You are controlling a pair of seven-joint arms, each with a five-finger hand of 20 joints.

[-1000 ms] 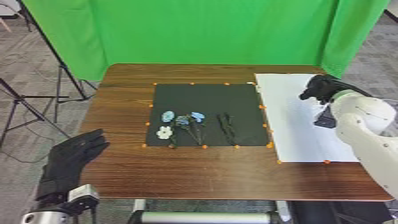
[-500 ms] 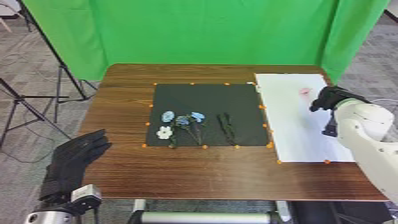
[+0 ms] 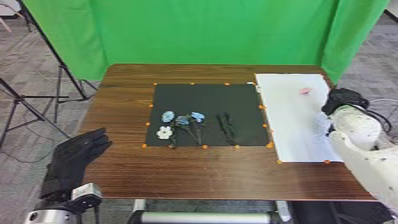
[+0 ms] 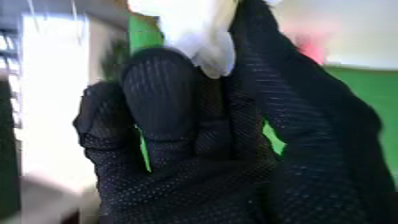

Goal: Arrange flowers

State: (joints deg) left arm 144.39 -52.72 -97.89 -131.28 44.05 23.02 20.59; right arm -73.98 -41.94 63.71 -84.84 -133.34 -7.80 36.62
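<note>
White flower [image 4: 197, 37], pinched lightly in the right hand [image 3: 341, 100], to the right of the black mat [image 3: 209, 100], treat as probably light, soft and easily creased, gripping at the base rather than the petal edges.

So my table [image 3: 151, 175] is brown wood, smooth with a soft sheen. The square mat [image 3: 204, 100] looks matt black, and the white sheet [image 3: 293, 125] seems like smooth paper. Green backdrop's [image 3: 213, 35] creased cloth. My right hand [image 3: 341, 99] wears matt black fabric, rough and dimpled up close. The white piece [image 4: 195, 30] there looks smooth, slightly see-through, material unclear tbh.
</note>
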